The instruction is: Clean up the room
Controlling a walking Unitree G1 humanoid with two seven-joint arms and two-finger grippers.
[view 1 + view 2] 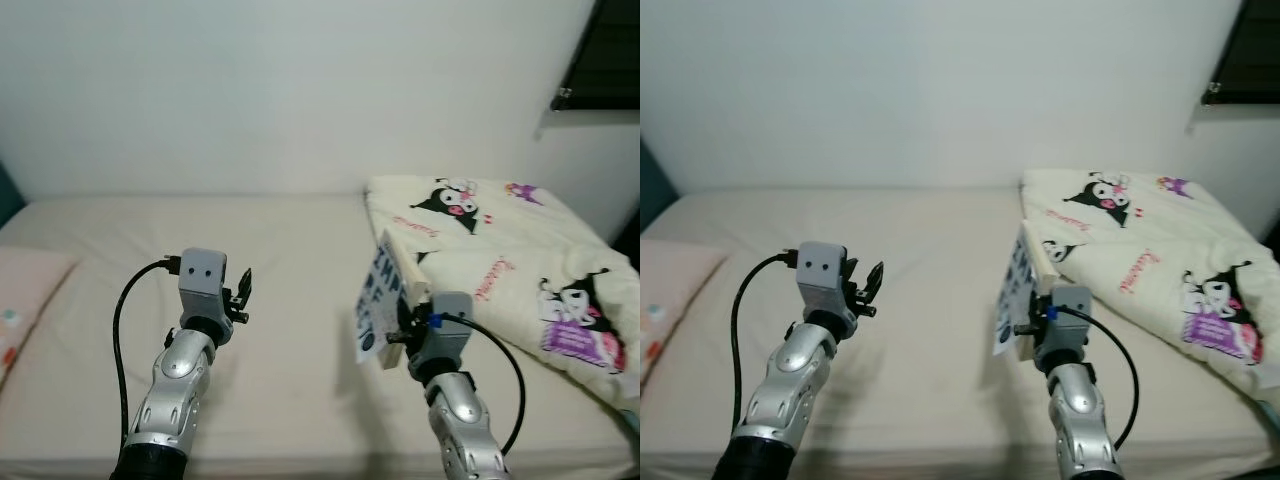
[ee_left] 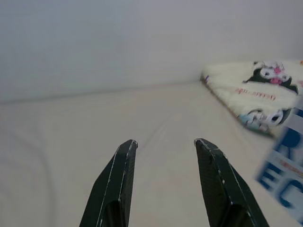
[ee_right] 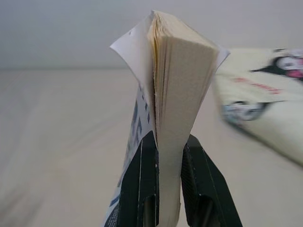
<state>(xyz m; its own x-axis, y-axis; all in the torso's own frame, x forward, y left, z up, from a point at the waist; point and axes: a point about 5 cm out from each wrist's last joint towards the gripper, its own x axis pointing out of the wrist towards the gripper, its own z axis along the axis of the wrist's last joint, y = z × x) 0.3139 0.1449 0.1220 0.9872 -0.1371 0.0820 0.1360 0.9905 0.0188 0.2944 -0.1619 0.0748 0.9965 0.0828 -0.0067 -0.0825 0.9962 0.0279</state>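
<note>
Above the bare mattress [image 1: 300, 300] you have both arms raised side by side, and your right gripper [image 3: 163, 156] is clamped on a book [image 1: 385, 300], holding it clear of the bed. From the right wrist view you can see its two black fingers [image 3: 142, 189] pressing the book from either side near the lower edge, with the cream page block fanning slightly above them and the white cover with blue lettering bowing outward on one side. From the head views the book stands nearly upright, tilted a little, with its printed cover turned toward your left arm and its top corner level with the near edge of the folded blanket [image 1: 520, 260]. That blanket, cream with black and pink cartoon figures, lies on the robot's right half of the bed, just beyond and beside the book, not touching it as far as you can tell. Your left gripper [image 2: 165, 144] hangs over the middle of the mattress with its fingers spread apart and nothing between them. A pale pink pillow [image 1: 25, 300] sits at the far left edge of the bed, well apart from both arms. Behind the bed you see a plain white wall [image 1: 300, 90], and a dark window [image 1: 605, 55] in the upper right corner.
</note>
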